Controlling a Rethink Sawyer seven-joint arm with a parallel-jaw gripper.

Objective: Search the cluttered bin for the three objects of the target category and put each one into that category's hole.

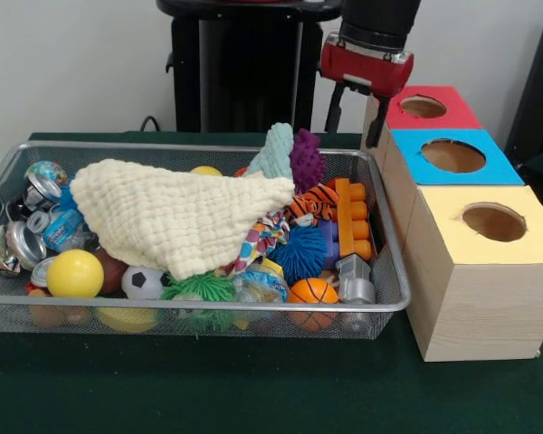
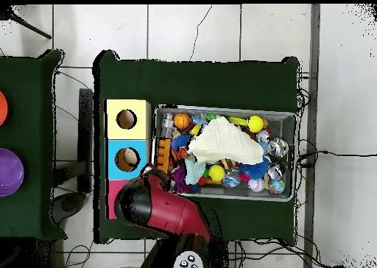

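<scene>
Green-cloth table, white wall behind. Bin (image 1: 391,306) sits just beside red box w/ hole (image 1: 423,107). Gripper (image 1: 355,108) hangs nr hole — grip open, nothing seen held. Risk: cream cloth (image 1: 176,221) hides targets — snags on a reach.

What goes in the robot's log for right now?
end effector: by red hole, grip open | bin: full | cloth: on toys

No legible text, brand, number or sign found in either view. Print on the crushed cans (image 1: 38,237) in the bin (image 1: 208,307) too small to read.
</scene>
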